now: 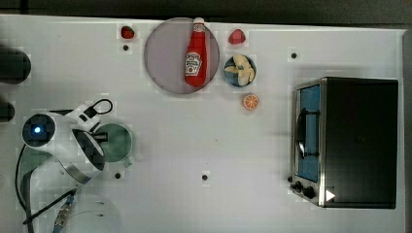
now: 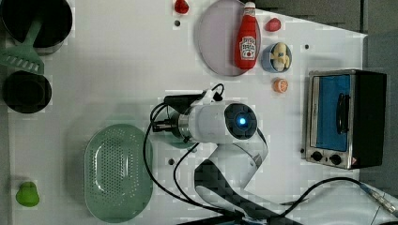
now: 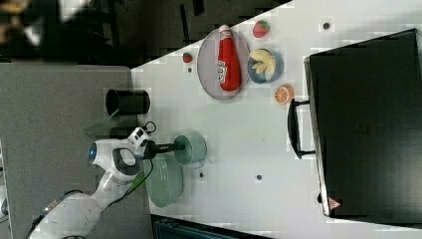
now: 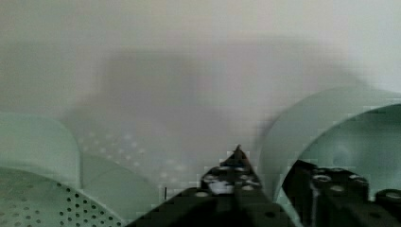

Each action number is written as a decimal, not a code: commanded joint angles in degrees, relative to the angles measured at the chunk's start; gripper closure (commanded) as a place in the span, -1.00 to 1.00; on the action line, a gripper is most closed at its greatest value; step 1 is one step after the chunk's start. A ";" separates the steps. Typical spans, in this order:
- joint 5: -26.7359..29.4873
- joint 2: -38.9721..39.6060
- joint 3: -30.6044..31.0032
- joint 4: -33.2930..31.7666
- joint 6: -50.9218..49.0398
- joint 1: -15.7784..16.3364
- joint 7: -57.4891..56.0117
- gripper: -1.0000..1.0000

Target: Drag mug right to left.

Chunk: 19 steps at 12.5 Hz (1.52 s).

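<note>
The muted-green mug (image 1: 117, 143) stands at the top view's left, close beside the pale green perforated colander (image 2: 117, 171). My gripper (image 1: 99, 138) reaches it from the top view's left, over the rim. In the wrist view the gripper (image 4: 272, 161) straddles the mug's wall (image 4: 326, 123). One finger (image 4: 234, 172) is outside and the other sits inside the cup. The jaws look slightly parted, with a thin gap on the outer side. In the right view the gripper (image 3: 181, 148) sits at the mug's (image 3: 193, 148) edge.
A toaster oven (image 1: 345, 141) fills the top view's right. At the far edge are a plate (image 1: 163, 58) with a ketchup bottle (image 1: 196, 53), a blue bowl (image 1: 239, 70), an orange slice (image 1: 251, 101) and strawberries. Two black pots (image 2: 28, 91) stand beyond the colander.
</note>
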 commanded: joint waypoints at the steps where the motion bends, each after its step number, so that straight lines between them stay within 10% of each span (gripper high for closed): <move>1: 0.44 -4.87 -1.03 1.54 -1.66 -0.26 2.90 -0.05; 5: 1.72 -19.55 -3.81 2.30 -12.84 -3.96 2.95 -0.96; 12: 1.78 -43.37 -19.25 5.65 -39.60 -10.05 2.95 -1.00; 19: 2.60 -48.98 -30.20 5.27 -49.27 -10.40 2.66 -1.00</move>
